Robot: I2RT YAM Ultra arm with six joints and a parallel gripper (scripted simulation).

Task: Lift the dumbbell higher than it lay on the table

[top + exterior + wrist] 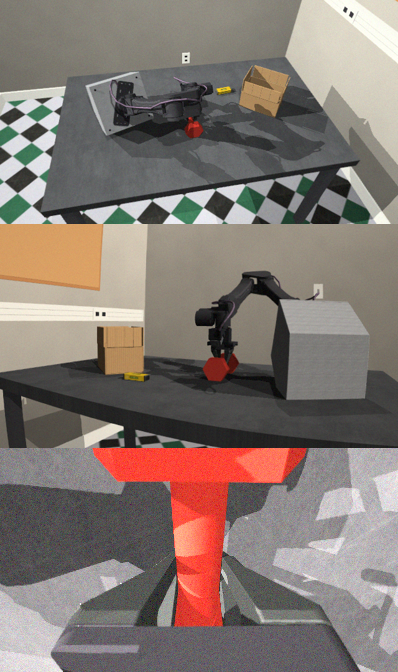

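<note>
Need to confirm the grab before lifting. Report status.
Gripper shut on dumbbell handle. Dumbbell low, at the table; lift not shown. Box and yellow block well off to the side, nothing in the way.

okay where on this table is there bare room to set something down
Bare room: the wide front stretch of the table, below the red dumbbell and the gripper shut on it. Crowded: the back, around the cardboard box and yellow block.
</note>
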